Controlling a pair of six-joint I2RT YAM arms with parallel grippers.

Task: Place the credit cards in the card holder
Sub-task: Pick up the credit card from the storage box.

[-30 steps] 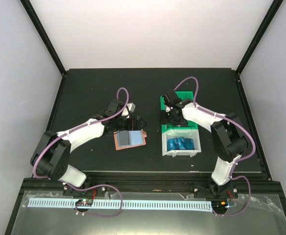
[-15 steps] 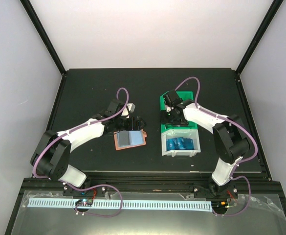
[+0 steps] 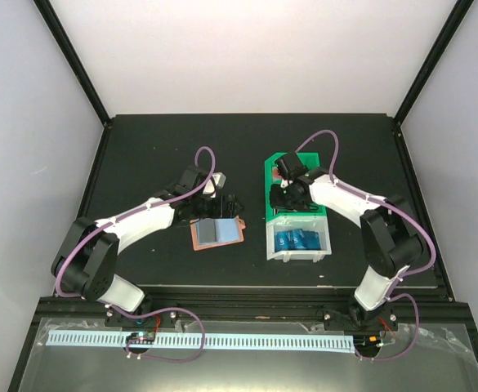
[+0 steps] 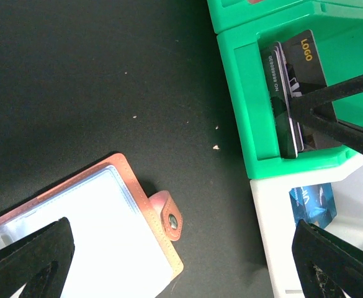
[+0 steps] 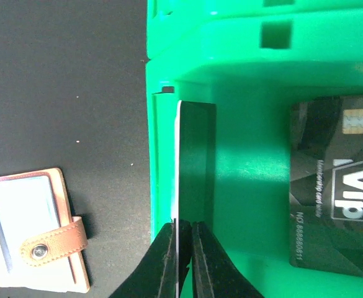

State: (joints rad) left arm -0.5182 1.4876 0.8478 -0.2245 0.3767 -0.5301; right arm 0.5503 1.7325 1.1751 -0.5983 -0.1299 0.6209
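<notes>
One thin black plastic card [image 5: 197, 161] stands on edge inside glossy green plastic bin [image 5: 231, 37], tight to its left wall, right hand [image 5: 186, 248] pinching its edge; second black card [image 5: 336, 192] lies flat beside. Blue cards [image 3: 300, 239] sit in adjoining white bin [image 3: 297, 256]. Salmon-pink leather-like card holder [image 3: 216, 233] lies open on matte black bench [image 3: 140, 147], left hand [image 4: 181, 257] spread above.

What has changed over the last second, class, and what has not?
The right end effector closed on a dark credit card standing on edge in the green bin, and the green bin and white bin slid slightly left. The left end effector stayed open over the card holder, which did not move.
</notes>
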